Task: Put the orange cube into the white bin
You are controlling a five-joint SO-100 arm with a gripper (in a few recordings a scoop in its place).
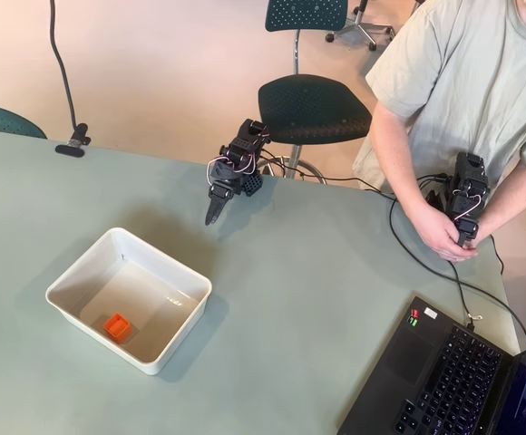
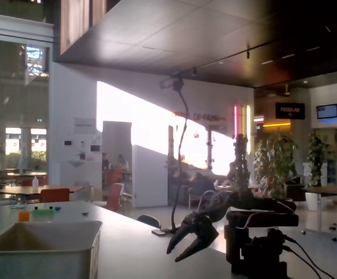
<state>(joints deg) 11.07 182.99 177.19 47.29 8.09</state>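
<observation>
Nearest in the overhead view, a laptop (image 1: 453, 376) and the white bin (image 1: 68, 279) holding the orange cube (image 1: 117, 326) sit on the pale green tabletop (image 1: 290, 272), beyond them the gripper (image 1: 215, 213) hangs with fingers slightly parted and empty, then black chairs (image 1: 313, 107) on the floor.
</observation>
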